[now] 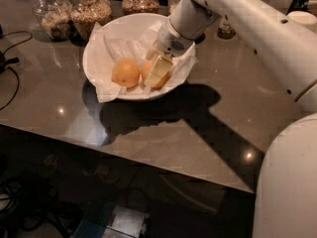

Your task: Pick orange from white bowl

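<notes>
The white bowl (95, 46), lined with crumpled white paper, stands on the dark counter at upper centre. Two oranges lie in it side by side: the left orange (125, 72) is uncovered, and the right orange (147, 70) is partly hidden behind the gripper. My gripper (155, 73) reaches down into the bowl from the upper right and sits right at the right orange, its cream-coloured tip lying across the front of the fruit. The white arm runs from the gripper back to the right edge of the view.
Three glass jars of dry goods (91, 11) stand just behind the bowl. A small bottle (226, 29) is at the back right. Dark cables (10, 78) lie at the left. The counter's front edge (124, 152) runs diagonally below. My white body (287, 182) fills the bottom right.
</notes>
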Controlling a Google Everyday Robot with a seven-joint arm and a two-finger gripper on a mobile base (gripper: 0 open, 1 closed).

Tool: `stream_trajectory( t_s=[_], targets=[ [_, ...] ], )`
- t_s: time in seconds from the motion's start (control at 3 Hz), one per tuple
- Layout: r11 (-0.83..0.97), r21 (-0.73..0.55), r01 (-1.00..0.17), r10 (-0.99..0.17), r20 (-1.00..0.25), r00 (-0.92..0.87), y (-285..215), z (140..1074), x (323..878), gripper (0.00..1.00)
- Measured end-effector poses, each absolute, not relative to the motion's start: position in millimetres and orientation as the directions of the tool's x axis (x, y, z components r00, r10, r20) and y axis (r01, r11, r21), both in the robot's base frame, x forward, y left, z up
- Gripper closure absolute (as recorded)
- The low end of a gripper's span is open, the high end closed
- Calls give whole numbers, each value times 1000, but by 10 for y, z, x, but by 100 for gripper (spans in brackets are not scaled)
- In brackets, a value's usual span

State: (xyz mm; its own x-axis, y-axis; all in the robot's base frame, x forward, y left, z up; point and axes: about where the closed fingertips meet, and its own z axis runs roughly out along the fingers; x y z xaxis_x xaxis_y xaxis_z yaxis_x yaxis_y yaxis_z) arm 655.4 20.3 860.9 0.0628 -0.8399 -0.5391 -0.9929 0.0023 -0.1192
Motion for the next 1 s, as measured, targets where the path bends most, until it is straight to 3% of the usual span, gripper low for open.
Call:
stream_trajectory(
  t_s=[0.33, 1.0],
  targets=[
    [11, -99, -995, -843, -537, 44, 193, 8517, 6557, 32],
    [35, -76, -997, -850, -526, 10, 110, 8439, 6516, 74]
  ],
)
